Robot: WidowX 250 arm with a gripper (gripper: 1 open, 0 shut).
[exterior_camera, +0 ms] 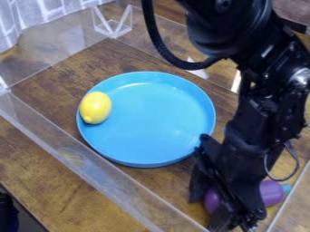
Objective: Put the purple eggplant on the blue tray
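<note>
Beside the blue tray [158, 118], on the tabletop [72, 186], the pincer [227, 201] is clenched on the purple eggplant [269, 194]; grasp done, lift and placing remain; a lemon [94, 107] occupies the tray
</note>
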